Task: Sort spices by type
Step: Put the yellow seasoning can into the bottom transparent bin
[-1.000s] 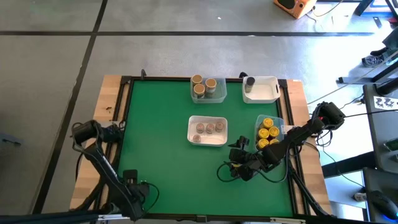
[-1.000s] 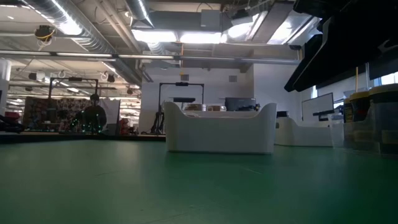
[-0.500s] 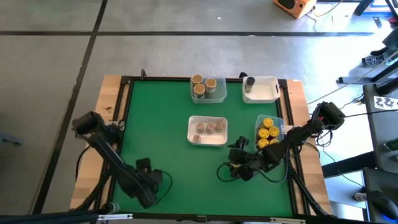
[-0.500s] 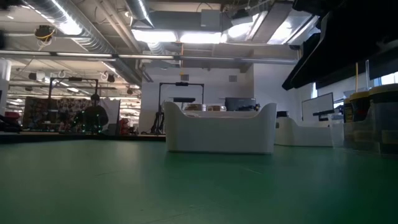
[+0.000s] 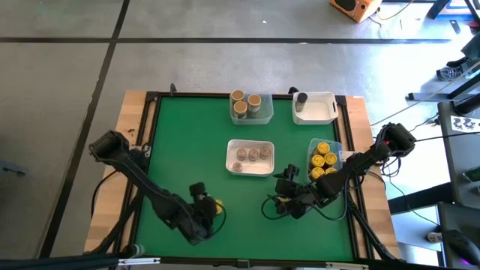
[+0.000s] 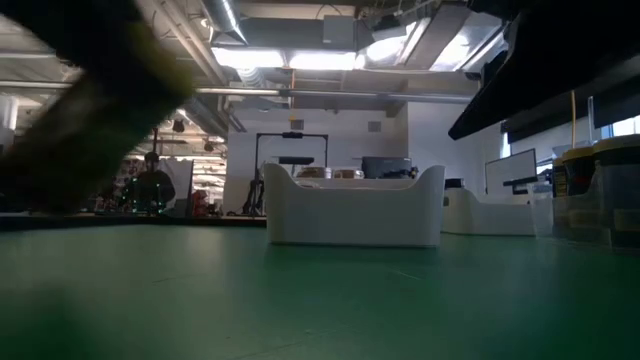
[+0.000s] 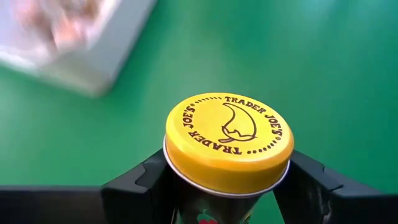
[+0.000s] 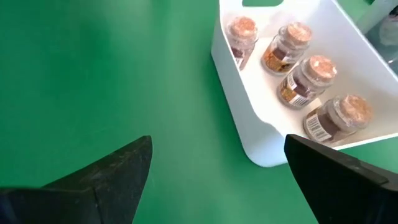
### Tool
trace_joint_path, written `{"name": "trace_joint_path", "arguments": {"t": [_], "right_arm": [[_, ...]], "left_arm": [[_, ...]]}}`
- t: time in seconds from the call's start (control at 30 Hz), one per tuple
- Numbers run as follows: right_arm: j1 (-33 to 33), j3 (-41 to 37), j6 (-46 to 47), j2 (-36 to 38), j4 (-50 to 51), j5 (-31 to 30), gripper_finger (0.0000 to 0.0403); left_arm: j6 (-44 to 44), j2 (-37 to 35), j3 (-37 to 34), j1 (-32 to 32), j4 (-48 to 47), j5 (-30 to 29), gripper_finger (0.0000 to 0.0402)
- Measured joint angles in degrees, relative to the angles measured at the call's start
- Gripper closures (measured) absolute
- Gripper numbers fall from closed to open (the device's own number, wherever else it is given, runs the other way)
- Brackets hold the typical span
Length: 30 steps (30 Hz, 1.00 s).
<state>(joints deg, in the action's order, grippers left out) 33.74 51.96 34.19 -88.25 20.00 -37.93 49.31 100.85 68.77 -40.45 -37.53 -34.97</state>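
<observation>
Yellow-lidded jar (image 7: 227, 140) sits upright, clamped between the left gripper (image 5: 202, 208) fingers at the table's near-left, while the clear tray (image 5: 335, 147) of yellow lids lies well off to the right, nearer the idle, wide-open right gripper (image 5: 283, 196).

Only legible text: "TRADER JOE'S" printed twice around the rim of the yellow lid (image 7: 228, 140), ringing a dark pepper-like logo at the lid's centre. Barcode labels on the jars (image 8: 309, 79) in the white tray (image 8: 261, 140) are unreadable.
</observation>
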Motion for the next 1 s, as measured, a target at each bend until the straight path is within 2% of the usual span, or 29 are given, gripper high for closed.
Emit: {"name": "trace_joint_path", "arguments": {"t": [0.1,0.2,0.53,0.63,0.87,1.0], "right_arm": [[0.0,0.0,0.0,0.0,-0.8,-1.6,0.0039],[0.0,0.0,-0.2,0.0,-1.7,-2.7,0.0039],[0.0,0.0,-1.2,-3.2,-4.3,-5.2,0.0039],[0.0,0.0,-1.2,-3.8,-4.2,-5.5,0.0039],[0.0,0.0,-1.1,-3.8,-4.5,-6.0,0.0039],[0.0,0.0,-1.3,-3.8,-5.7,-5.9,0.0039]], "left_arm": [[-6.2,1.4,0.0,1.5,6.6,-6.0,0.0192],[-14.3,3.7,0.0,3.6,13.5,-8.5,0.0192],[-27.2,10.8,-0.3,10.2,32.8,-7.2,0.0196],[-29.6,12.3,-2.8,11.0,42.7,-3.7,0.0196],[-30.8,13.0,-12.3,12.2,66.8,-2.0,0.0192],[-29.8,13.0,-13.9,12.0,69.8,-1.7,0.0176]]}}
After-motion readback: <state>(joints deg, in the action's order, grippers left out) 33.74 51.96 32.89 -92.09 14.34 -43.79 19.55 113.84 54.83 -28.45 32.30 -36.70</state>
